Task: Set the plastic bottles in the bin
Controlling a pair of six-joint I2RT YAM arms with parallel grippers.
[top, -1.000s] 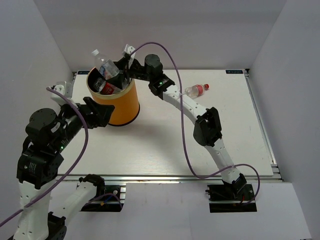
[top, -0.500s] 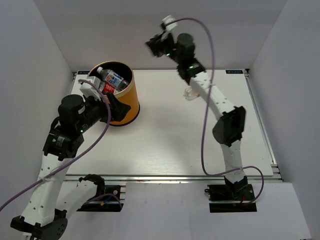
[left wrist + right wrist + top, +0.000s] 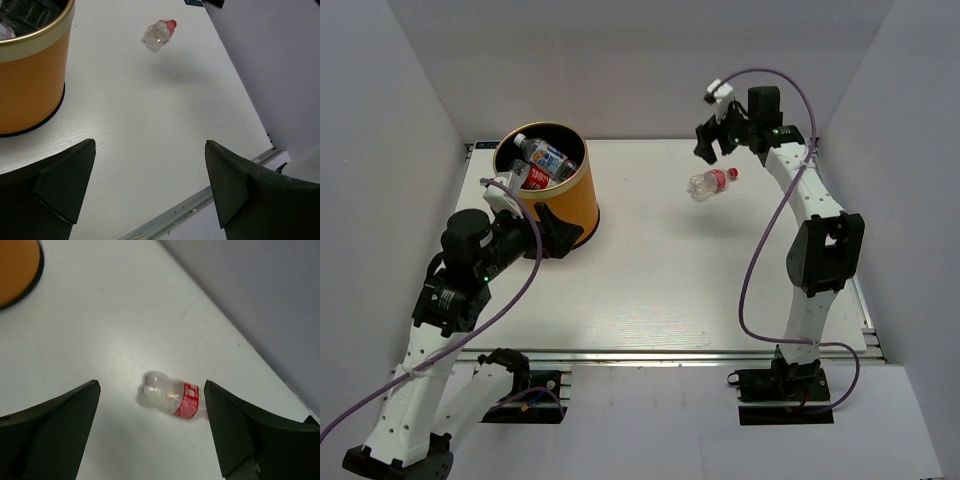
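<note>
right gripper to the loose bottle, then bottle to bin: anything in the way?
Nothing visible. The right gripper hangs open above the bottle, with only air between them. Between the bottle and the bin lies only white table surface.

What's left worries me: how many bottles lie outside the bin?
1: a red-capped bottle lying far back on the table, right of the bin. Others may be hidden.
</note>
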